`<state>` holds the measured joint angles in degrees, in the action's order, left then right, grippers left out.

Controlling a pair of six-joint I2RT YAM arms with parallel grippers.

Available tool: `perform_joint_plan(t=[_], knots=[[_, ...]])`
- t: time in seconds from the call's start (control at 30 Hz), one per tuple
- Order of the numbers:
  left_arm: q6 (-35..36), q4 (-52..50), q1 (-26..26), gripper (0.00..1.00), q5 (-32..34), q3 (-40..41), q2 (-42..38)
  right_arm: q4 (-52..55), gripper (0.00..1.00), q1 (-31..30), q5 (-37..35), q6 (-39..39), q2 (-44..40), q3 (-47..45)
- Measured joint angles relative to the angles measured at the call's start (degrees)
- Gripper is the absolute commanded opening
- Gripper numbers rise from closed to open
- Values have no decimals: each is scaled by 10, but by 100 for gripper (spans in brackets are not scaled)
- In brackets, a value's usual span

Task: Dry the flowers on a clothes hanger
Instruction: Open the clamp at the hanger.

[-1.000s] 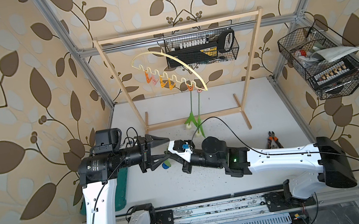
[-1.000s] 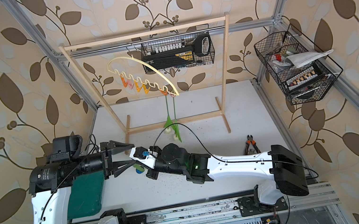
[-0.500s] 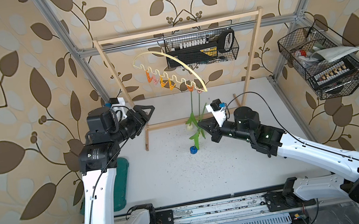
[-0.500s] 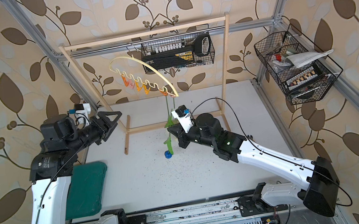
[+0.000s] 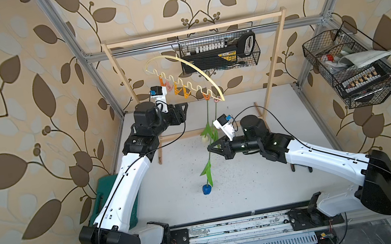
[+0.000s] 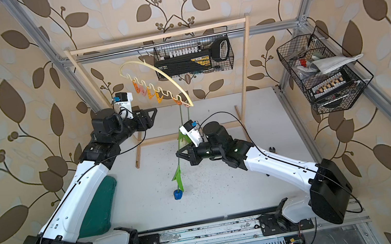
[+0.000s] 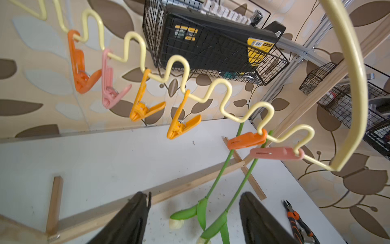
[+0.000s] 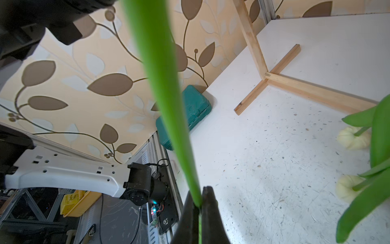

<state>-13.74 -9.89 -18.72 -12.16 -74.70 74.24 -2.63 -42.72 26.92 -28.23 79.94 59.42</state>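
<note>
A green case (image 5: 105, 201) lies at the far left of the white table (image 5: 269, 191), by the wall. The left arm hides part of it in both top views.

The left gripper (image 5: 184, 113) is up in the air. Its two black fingers (image 7: 133, 215) are wide apart, with nothing held between them. It points toward the clothes hanger (image 5: 197, 70) and is near the clips, not touching them.

The clothes hanger hangs inside the wooden rack (image 5: 194, 30). It is tilted, with the left end high and the right end low. Six clips (image 7: 179, 120) dangle from its wavy bar. At the low end are an orange clip (image 7: 247, 140) and a pink clip (image 7: 274, 153). Each one bites the green stem of one of the two cream tulips (image 7: 175, 224). Those two flowers hang upside down with their heads low, close to the table.

In front of them is the blue tulip (image 5: 207, 189), also upside down. Its blue head is down by the table, and I cannot tell if it touches. The right gripper (image 5: 209, 148) is squeezed tight on its thin green stem, well above the head.

Further right, pliers (image 7: 295, 219) with orange handles lie on the table. A wire basket (image 5: 353, 67) hangs on the right wall.
</note>
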Motion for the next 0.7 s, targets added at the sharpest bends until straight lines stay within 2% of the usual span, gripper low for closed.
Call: perform_joint_plan(t=[0.27, 0.7], knots=[[76, 69, -12, 70, 16, 0, 60, -21, 0, 29, 38, -16, 15, 4], [121, 97, -13, 70, 16, -57, 138, -30, 0, 57, 84, -20, 15, 13]])
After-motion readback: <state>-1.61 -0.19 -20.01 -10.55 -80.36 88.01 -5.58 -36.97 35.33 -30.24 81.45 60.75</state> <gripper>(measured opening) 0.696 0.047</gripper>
